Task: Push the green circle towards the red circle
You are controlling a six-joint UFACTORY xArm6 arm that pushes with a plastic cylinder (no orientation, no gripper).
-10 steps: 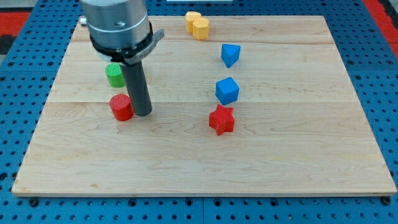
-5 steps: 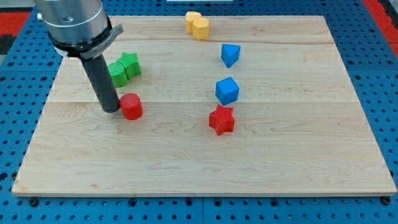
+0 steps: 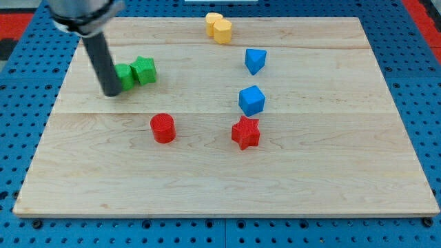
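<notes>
Camera view, the only one. No claw on this rig, so no open or closed state to report: just a dark rod. My tip (image 3: 111,94) sits upper left of frame, touching or just beside the green circle (image 3: 125,76) on its left side. A green star (image 3: 145,69) abuts the circle's right. Red circle (image 3: 163,128) lies lower right of them, apart.

Step in hand, judged: lining up behind the green circle. Next push wants tip above-left of it, driving down-right, sparing the star.
</notes>
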